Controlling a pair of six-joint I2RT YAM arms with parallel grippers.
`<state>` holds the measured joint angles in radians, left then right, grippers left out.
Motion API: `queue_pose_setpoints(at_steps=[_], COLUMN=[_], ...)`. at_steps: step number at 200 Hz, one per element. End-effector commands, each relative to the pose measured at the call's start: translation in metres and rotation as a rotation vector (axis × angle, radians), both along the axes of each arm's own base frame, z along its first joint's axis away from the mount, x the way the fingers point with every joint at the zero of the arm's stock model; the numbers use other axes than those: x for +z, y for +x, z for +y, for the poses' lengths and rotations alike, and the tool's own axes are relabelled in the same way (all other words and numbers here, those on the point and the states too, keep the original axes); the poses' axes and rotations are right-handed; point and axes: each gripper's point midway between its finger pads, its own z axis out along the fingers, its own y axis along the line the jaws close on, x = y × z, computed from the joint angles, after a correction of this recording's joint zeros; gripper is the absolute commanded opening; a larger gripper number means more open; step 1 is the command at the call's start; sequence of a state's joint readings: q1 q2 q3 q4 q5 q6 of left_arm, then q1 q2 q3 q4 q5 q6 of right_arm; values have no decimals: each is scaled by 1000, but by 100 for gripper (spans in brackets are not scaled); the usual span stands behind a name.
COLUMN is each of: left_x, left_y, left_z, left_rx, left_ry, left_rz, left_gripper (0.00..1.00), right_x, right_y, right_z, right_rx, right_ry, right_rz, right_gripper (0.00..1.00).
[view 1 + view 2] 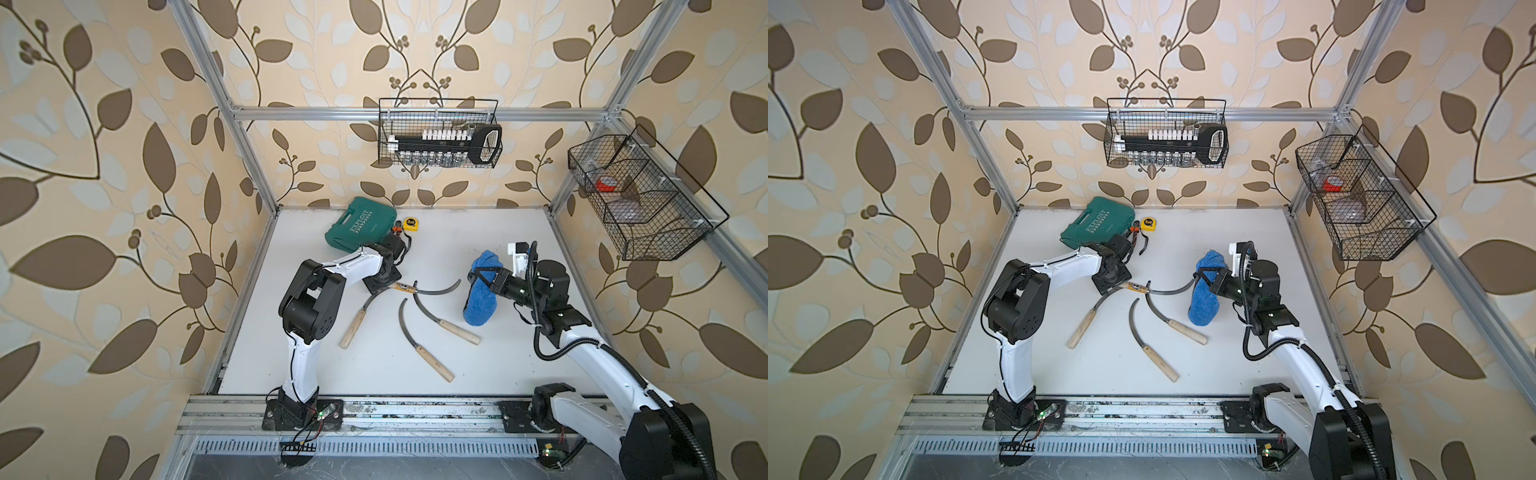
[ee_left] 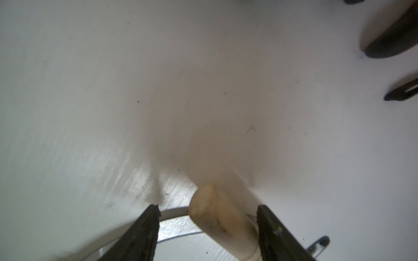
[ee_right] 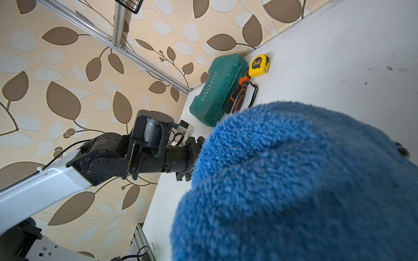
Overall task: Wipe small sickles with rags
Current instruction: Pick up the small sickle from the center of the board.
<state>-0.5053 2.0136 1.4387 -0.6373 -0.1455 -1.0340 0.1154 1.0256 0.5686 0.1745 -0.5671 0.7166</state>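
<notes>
Several small sickles lie mid-table, each with a curved dark blade and a pale wooden handle: one (image 1: 353, 328), one (image 1: 434, 363) and one (image 1: 459, 332). A further sickle shows its blade (image 1: 440, 289), and its handle (image 2: 217, 217) lies between the jaws of my left gripper (image 2: 208, 206). Those jaws stand open, with a gap on one side of the handle. My right gripper (image 1: 478, 277) is shut on the blue fluffy rag (image 1: 482, 291), which hangs near that blade's tip. The rag (image 3: 294, 180) hides the right fingers in the right wrist view.
A teal tool case (image 1: 360, 230), a yellow tape measure (image 1: 410, 224) and orange-and-black pliers (image 3: 237, 99) sit at the back left. Wire baskets hang on the back wall (image 1: 438, 133) and the right wall (image 1: 640, 195). An aluminium rail (image 1: 395, 409) runs along the front.
</notes>
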Motion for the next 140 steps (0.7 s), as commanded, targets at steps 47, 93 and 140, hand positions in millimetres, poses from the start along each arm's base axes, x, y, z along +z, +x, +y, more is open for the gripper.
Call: queue_pose_setpoints(at_steps=[47, 93, 140], left_x=[13, 14, 6], left_y=[10, 7, 7], left_z=[-6, -20, -26], left_rx=[18, 8, 0], left_ry=[25, 41, 65], left_rz=[-39, -32, -18], left_gripper=[62, 68, 62], right_x=[-2, -1, 0], right_y=[-1, -3, -6], right_z=[-3, -3, -2], right_rx=[-9, -6, 1], right_ry=[-18, -18, -17], right_rz=[-14, -17, -19], right_gripper=[5, 6, 6])
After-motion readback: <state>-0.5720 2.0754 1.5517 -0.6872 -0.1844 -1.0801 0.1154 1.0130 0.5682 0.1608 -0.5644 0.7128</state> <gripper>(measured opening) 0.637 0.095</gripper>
